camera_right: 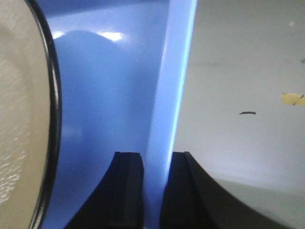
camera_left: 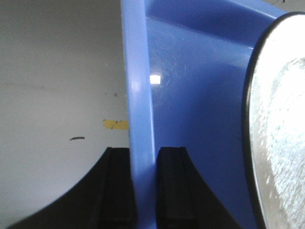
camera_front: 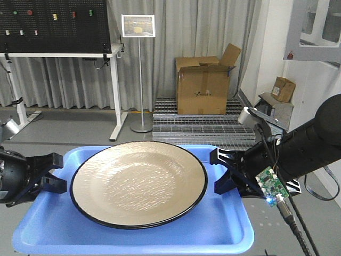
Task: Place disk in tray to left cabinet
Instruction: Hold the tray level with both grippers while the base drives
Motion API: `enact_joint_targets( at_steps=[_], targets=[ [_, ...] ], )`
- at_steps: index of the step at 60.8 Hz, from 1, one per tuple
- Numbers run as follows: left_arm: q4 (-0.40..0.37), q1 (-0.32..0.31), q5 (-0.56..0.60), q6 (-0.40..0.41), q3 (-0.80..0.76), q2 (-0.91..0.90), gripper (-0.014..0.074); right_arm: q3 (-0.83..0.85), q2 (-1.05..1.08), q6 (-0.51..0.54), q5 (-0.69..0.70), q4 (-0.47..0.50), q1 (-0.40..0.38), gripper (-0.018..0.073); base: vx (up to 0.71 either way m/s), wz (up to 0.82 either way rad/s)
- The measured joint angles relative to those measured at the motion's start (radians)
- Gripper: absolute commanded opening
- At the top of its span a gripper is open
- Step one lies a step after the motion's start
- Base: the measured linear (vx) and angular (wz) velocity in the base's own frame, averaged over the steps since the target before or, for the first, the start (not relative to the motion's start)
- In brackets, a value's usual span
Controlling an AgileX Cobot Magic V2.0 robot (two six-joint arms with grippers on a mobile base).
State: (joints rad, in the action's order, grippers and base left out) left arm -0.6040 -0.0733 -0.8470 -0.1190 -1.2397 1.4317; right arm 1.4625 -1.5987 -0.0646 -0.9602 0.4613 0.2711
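The left gripper was clenched on the left rim of the tray. The left wrist view showed the blue rim pinched between its two black fingers, one inside the tray and one outside. The right gripper gripped the right rim the same way, rim edge squeezed between both pads. The tray spanned between the two claws, roughly level.

The disk lay flat in the tray between the claws, nearer the far rim. Its black edge was just beside each claw's inner finger but not touching, with a strip of blue between.

Outside each claw was grey floor. A yellow tape scrap lay beyond the left claw's outer finger.

Well ahead of both claws:
- a cardboard box on metal grating
- a sign stand
- a pegboard bench, off toward the left claw's side

The cabinet was in view.
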Motion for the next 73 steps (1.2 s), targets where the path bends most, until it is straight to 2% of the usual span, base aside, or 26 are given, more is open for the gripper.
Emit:
enact_joint_targets(
  at_steps=[73],
  targets=[
    [0.000,0.000,-0.001,0.000,0.000,0.000,0.0000,0.000,0.000,0.000,-0.001,0.000,0.000,-0.0004,0.63,-0.02]
  ],
)
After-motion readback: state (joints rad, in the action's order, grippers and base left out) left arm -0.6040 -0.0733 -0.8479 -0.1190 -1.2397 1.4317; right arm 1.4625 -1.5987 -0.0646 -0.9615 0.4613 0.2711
